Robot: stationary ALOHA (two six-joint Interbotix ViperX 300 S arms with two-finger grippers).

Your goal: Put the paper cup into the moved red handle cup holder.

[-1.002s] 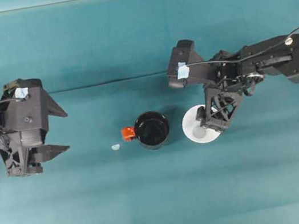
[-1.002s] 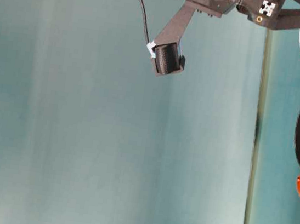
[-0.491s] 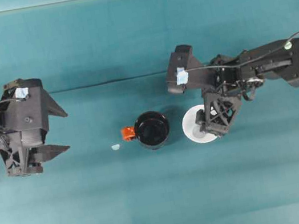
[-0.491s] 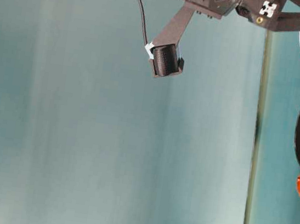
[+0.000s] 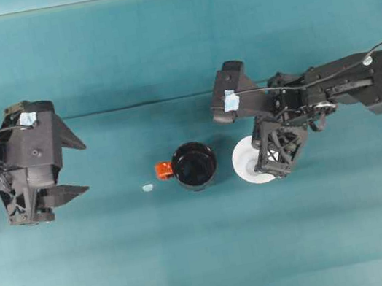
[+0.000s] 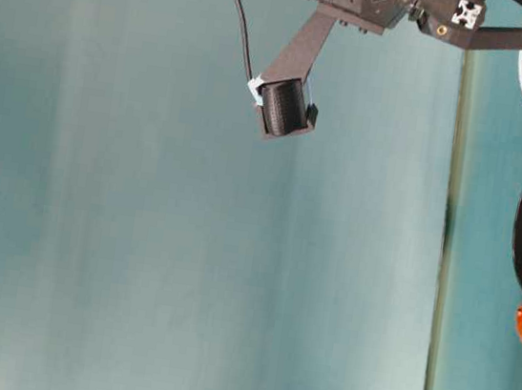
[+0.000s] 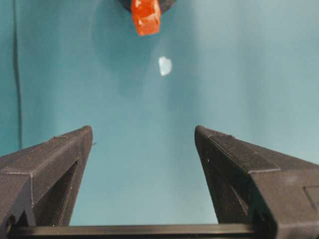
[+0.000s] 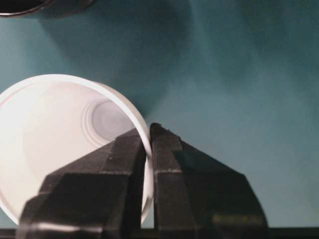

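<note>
White paper wall sits pinched between the two black fingers of the right gripper [image 8: 148, 149]: in the right wrist view one finger is inside the plain white paper cup [image 8: 65, 144] and the other outside, closed tight on the rim with only the wall's thickness between them. In the overhead view this right gripper [image 5: 263, 165] stands over the cup's [image 5: 245, 164] far side from the holder. The cup stands upright on the teal cloth-covered bench [image 5: 211, 258], mouth up.

Compared with a second ago, the right arm has drawn its wrist a little further toward the holder and the gripper covers more of the cup, so less of the white rim and only part of the greyish base shows from overhead. The cup itself sits a touch nearer the holder than before, though still apart from it.

The glossy black round cup holder with the red-orange handle tab [image 5: 194, 165] has not moved; it lies just beyond the cup from the right gripper, its tab pointing away toward the left gripper [image 5: 73, 166]. A small pale scrap [image 5: 147, 188] lies just past the tab. The left gripper [image 7: 144, 144] is unchanged, fingers spread wide with nothing between them, well apart from holder and cup.
</note>
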